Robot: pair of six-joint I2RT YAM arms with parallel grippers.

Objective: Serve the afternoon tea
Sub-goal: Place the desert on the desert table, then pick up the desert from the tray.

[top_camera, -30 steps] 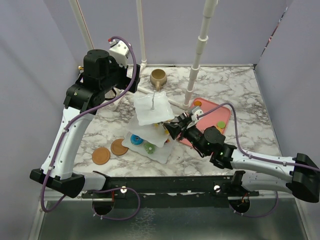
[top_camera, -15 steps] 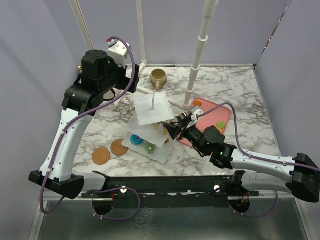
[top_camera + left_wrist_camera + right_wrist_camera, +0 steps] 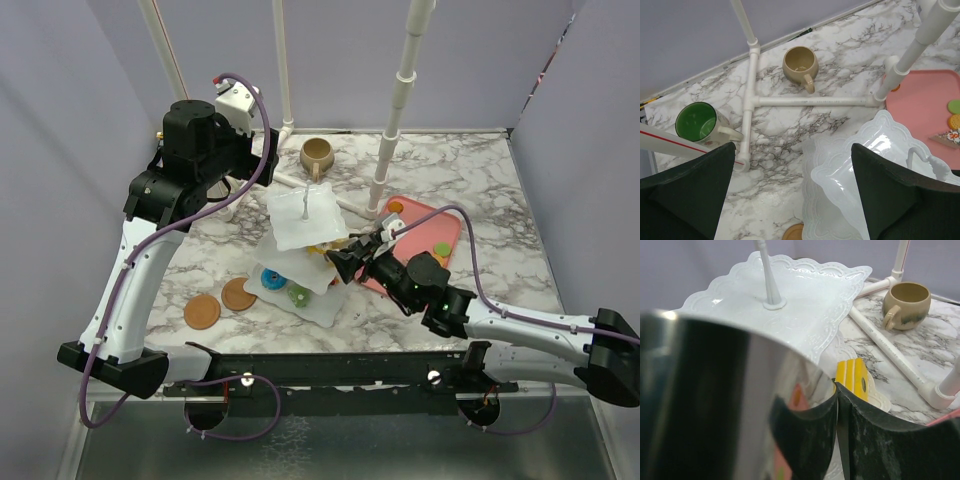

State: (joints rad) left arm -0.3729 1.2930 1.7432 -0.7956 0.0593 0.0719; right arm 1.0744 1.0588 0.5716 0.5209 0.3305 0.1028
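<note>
Just beyond my right gripper (image 3: 342, 262), which clasps the metal tongs (image 3: 715, 390), the yellow cake slice (image 3: 854, 377) lies lengthwise away on the three-tier stand's (image 3: 805, 290) middle plate, far from my wide-spread left gripper (image 3: 792, 195).

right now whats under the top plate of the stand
Below the top plate, a yellow cake slice, a blue donut and a green pastry show on the lower tiers. The top plate hides the rest of them.

Marble tabletop (image 3: 480, 170), lavender walls (image 3: 60, 100)
</note>
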